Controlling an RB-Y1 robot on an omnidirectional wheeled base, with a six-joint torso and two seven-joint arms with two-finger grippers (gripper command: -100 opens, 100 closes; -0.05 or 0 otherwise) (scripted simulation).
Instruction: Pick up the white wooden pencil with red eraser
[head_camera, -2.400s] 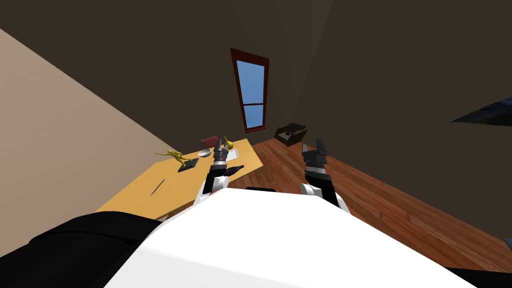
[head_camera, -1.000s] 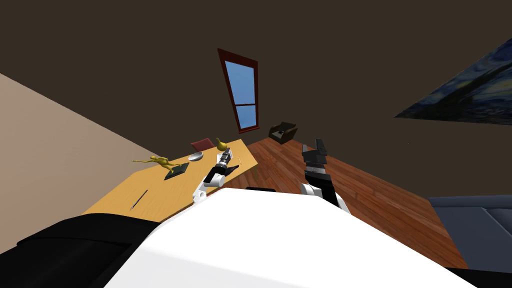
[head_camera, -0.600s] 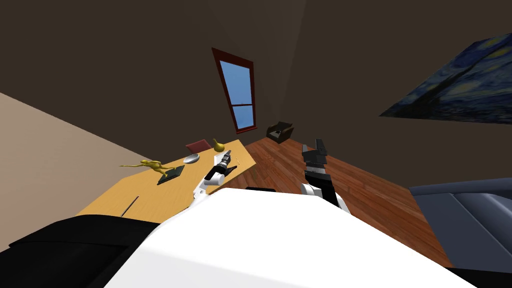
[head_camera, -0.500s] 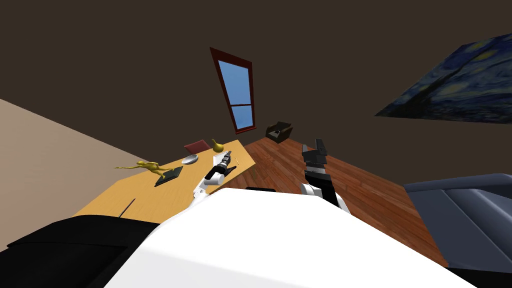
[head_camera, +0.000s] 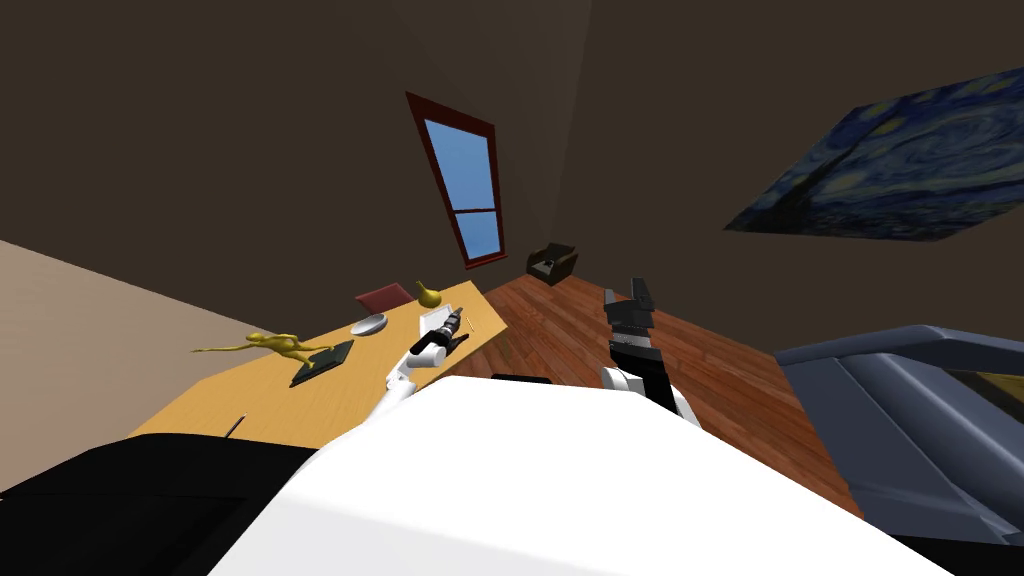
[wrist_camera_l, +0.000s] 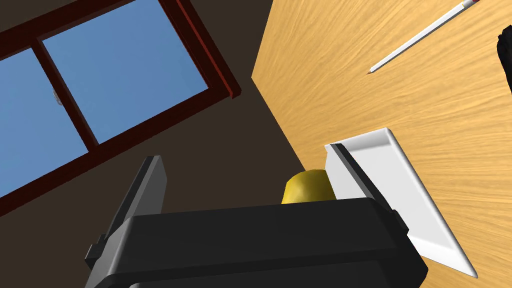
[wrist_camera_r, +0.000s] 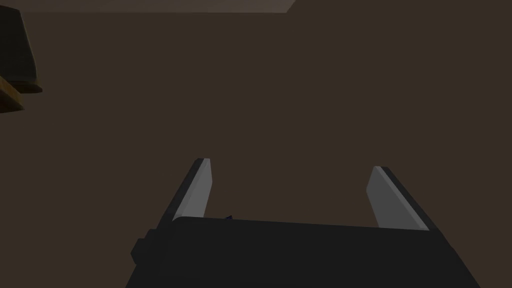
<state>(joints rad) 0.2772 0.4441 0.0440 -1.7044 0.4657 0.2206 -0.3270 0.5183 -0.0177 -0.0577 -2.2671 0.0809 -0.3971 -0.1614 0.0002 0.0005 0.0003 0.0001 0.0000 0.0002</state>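
A thin white pencil (wrist_camera_l: 420, 37) with a red eraser end lies flat on the light wooden desk (head_camera: 300, 395), near its far end. My left gripper (wrist_camera_l: 250, 170) hangs open over that end of the desk (wrist_camera_l: 450, 125), short of the pencil and off to one side, nothing between its fingers. In the head view the left gripper (head_camera: 452, 322) reaches out over the desk's far corner. My right gripper (head_camera: 625, 298) is raised over the wooden floor, and its wrist view shows this gripper (wrist_camera_r: 290, 180) open and holding nothing.
Beside the left gripper lie a white tray (wrist_camera_l: 400, 200) and a yellow gourd (head_camera: 428, 295). Further along the desk are a grey bowl (head_camera: 368, 324), a red chair back beyond the edge, a gold figurine (head_camera: 265, 345) and a dark pencil (head_camera: 235, 425). A blue-grey sofa (head_camera: 900, 420) stands right.
My view has swung right: the desk slid left and the sofa and painting came in. My left arm went from upright to stretched out over the desk's far end. The right arm kept still.
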